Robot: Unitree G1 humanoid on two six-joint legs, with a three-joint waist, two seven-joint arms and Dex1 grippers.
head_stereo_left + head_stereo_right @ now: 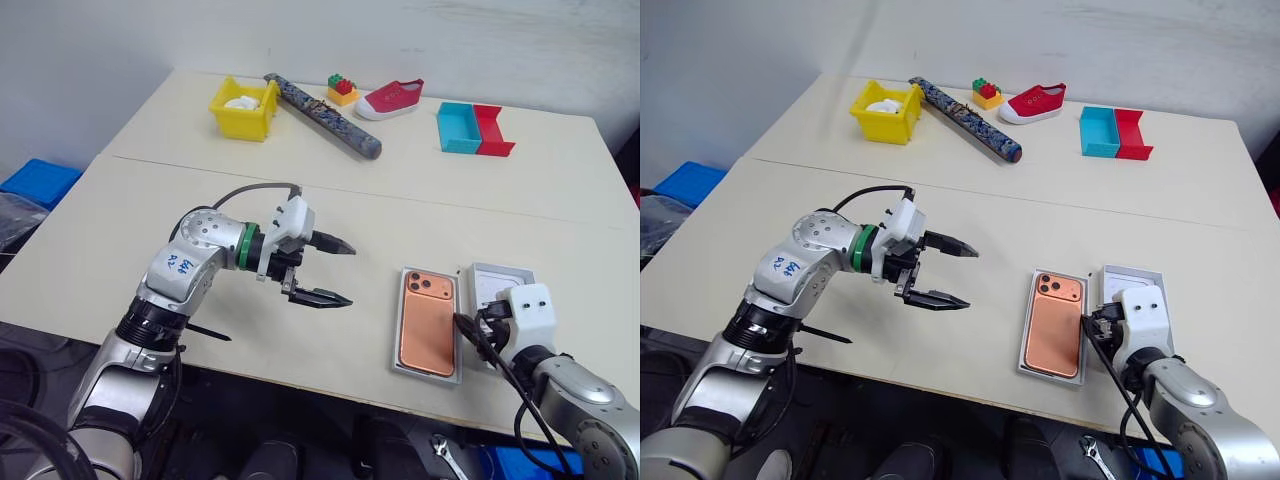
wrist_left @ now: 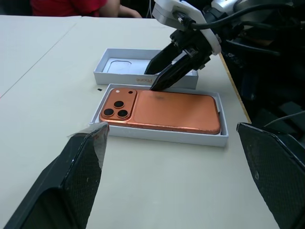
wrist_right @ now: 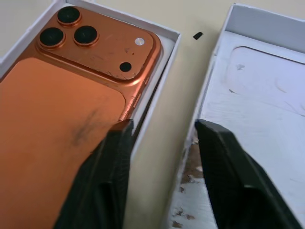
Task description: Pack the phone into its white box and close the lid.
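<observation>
While the two pale cream tabletops (image 1: 330,215) were joined along a seam, the nearer one carried the task's things close to its front edge. On the far tabletop were seen a yellow plastic bin (image 1: 244,108), a long dark patterned bar (image 1: 323,115), a red canvas shoe (image 1: 391,99), a small stack of toy bricks (image 1: 342,91) and a teal and red open box (image 1: 474,129).

The left gripper (image 1: 328,271) was held above the bare near tabletop, well apart from the packaging, its two black fingers spread wide with nothing between them.

The shallow white box (image 2: 209,139) was found lying flat near the front edge, and the slim copper-orange phone (image 1: 429,321) was seen resting inside it, back upward, its square camera cluster (image 1: 430,285) at the far end.

The shallow white lid (image 3: 259,102) lay just beside the box on the robot's right, open side up (a faint phone outline was visible on its white inner floor).

The right gripper (image 3: 162,157) was lowered over the gap between box and lid, its fingers partly parted and holding nothing: one fingertip was placed over the phone's edge, the other over the lid's near wall.
</observation>
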